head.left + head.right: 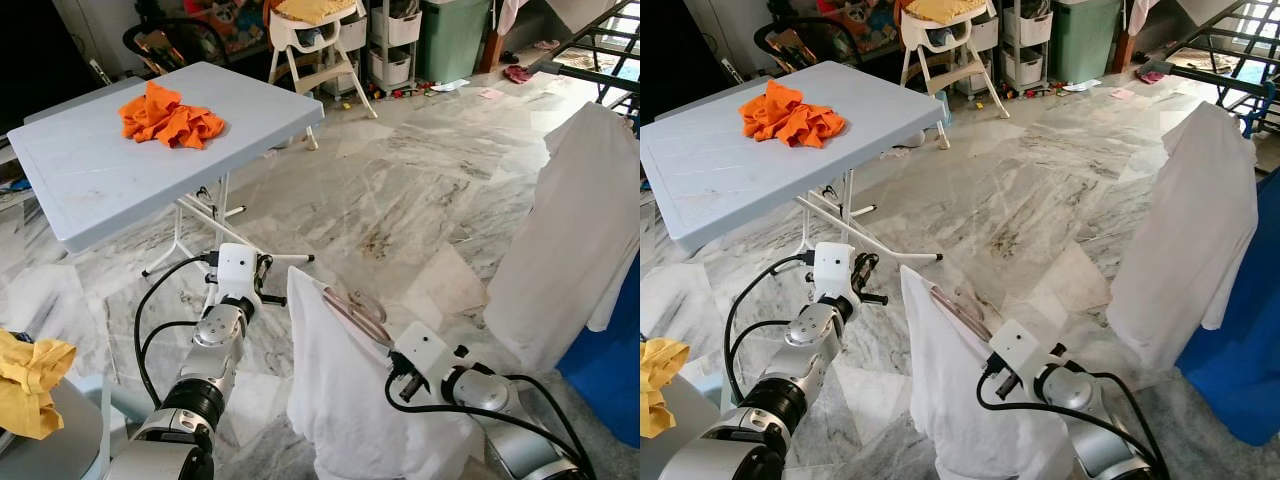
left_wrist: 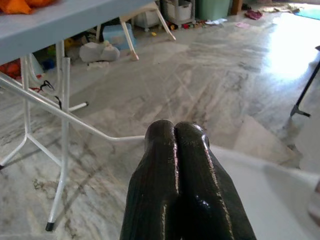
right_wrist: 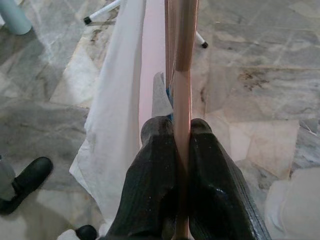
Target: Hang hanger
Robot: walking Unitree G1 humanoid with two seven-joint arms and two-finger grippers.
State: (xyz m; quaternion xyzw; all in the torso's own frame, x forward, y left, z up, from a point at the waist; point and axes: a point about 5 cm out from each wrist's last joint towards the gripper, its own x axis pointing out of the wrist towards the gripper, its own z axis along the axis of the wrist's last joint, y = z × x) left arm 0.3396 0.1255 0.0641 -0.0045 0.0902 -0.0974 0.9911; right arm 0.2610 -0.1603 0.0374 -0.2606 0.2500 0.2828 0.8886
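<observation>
A pink hanger [image 1: 352,312] carries a white garment [image 1: 335,390] that droops toward the marble floor in front of me. My right gripper [image 3: 181,131] is shut on the hanger's bar [image 3: 180,75], fingers pressed on either side of it. My left gripper [image 2: 175,131] is shut with nothing in it, held low just left of the garment's upper edge, near the table legs. Another white garment [image 1: 580,240] hangs on a rack at the right.
A light blue folding table [image 1: 90,170] with an orange cloth [image 1: 168,117] stands at the left, its white legs [image 1: 215,215] close to my left arm. A drying rack [image 1: 600,50] is at far right, a high chair [image 1: 315,40] and drawers behind. Yellow cloth [image 1: 28,380] lies bottom left.
</observation>
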